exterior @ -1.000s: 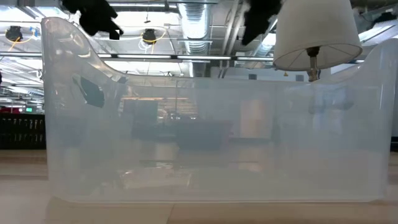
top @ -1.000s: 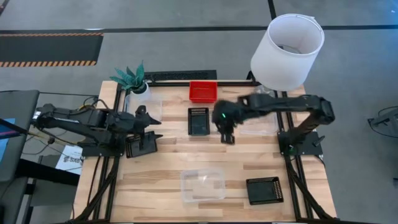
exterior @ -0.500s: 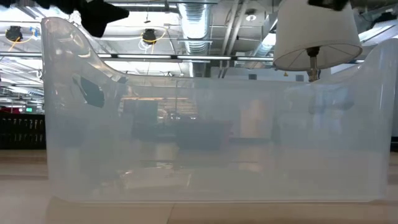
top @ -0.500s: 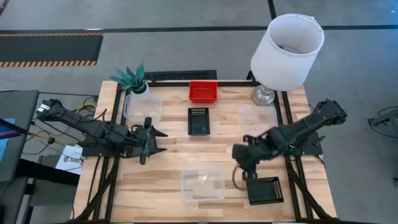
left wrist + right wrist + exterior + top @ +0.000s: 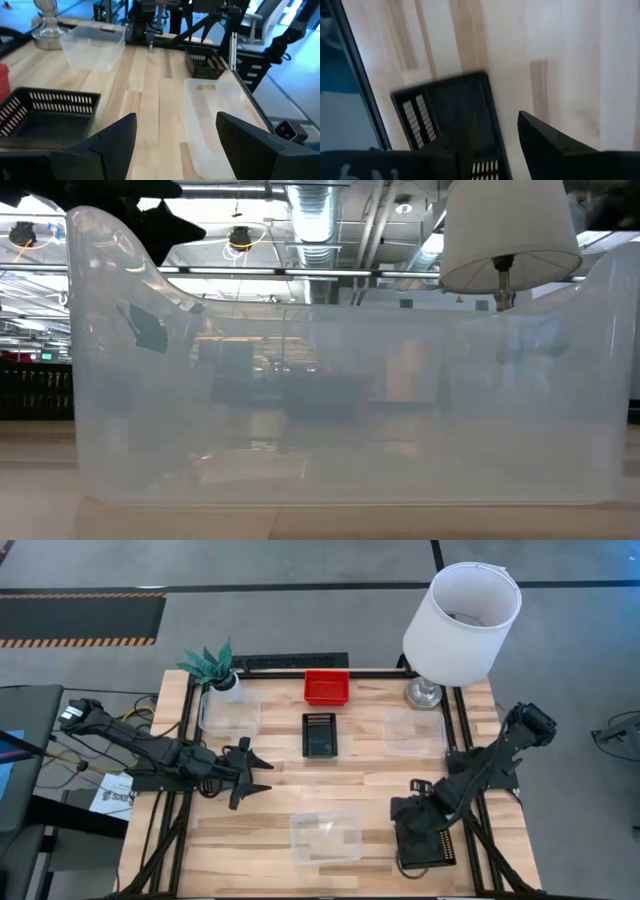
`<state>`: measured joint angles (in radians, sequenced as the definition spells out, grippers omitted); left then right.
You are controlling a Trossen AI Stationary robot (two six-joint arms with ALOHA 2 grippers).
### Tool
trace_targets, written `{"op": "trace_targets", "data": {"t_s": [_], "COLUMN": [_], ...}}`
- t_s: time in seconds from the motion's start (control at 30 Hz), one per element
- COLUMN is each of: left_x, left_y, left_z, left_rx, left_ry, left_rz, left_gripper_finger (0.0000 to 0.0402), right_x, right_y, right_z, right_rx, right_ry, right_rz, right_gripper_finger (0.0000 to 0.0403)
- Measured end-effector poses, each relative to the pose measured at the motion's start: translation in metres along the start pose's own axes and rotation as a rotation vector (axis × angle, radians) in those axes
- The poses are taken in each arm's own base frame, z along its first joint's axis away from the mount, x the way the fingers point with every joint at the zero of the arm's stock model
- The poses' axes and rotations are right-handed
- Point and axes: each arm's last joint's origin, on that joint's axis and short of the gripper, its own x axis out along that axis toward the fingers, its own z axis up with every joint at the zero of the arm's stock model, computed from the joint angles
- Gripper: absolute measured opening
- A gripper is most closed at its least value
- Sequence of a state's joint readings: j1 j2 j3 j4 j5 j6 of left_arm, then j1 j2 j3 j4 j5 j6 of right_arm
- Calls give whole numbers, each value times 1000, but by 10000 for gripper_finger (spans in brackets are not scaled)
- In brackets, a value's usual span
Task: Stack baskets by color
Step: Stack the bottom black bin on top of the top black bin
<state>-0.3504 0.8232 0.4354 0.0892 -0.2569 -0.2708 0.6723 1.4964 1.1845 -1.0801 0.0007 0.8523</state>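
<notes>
1. Since a second ago the right gripper (image 5: pixel 408 812) has swung from the middle black basket (image 5: pixel 319 735) at the table's centre to the near right corner, where it now hangs over the inner edge of the second black basket (image 5: pixel 428 845). The left gripper (image 5: pixel 252 772) has drawn slightly toward the table's middle and holds nothing; no basket has shifted.

2. In the right wrist view the right gripper's fingers (image 5: pixel 547 145) stand apart with the second black basket's wall (image 5: pixel 490 112) running between them, not yet pinched.

3. Risk: the wall sits off-centre between the fingers. Closing now could catch only a corner, so the light tray tilts or slips out on the lift.

4. Risk: pressing down on the rim could tip the tray or push it toward the table's near edge, which lies just beside it.

5. Further out, a clear basket (image 5: pixel 326 837) sits near the front centre; a loosely gripped tray carried back to the middle black basket might clip it.

6. Other clear baskets rest at the left (image 5: pixel 229 713) and right (image 5: pixel 415 732), and the red basket (image 5: pixel 326 687) at the far edge.

7. The left gripper's fingers (image 5: pixel 112 142) are wide apart and empty, waiting left of centre; a wide swing by the right arm could cross its space.
</notes>
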Motion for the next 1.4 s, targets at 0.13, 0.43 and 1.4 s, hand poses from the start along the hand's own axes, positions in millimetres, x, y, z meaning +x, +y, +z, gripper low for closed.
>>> {"op": "trace_targets", "data": {"t_s": [0.13,0.43,1.4], "left_x": [3,3,3], "left_y": [-1,-1,-1], "left_z": [-2,-1,-1], "left_rx": [-33,-66,-104], "left_ry": [21,4,4], "left_rz": [-17,-7,-6], "left_gripper_finger": [260,260,260], "right_x": [13,44,73], "right_y": [5,-4,-20], "right_z": [-19,-36,-33], "right_rx": [-19,-78,-112], "right_ry": [72,117,104], "right_rz": [-5,-33,29], "right_gripper_finger": [184,191,21]}}
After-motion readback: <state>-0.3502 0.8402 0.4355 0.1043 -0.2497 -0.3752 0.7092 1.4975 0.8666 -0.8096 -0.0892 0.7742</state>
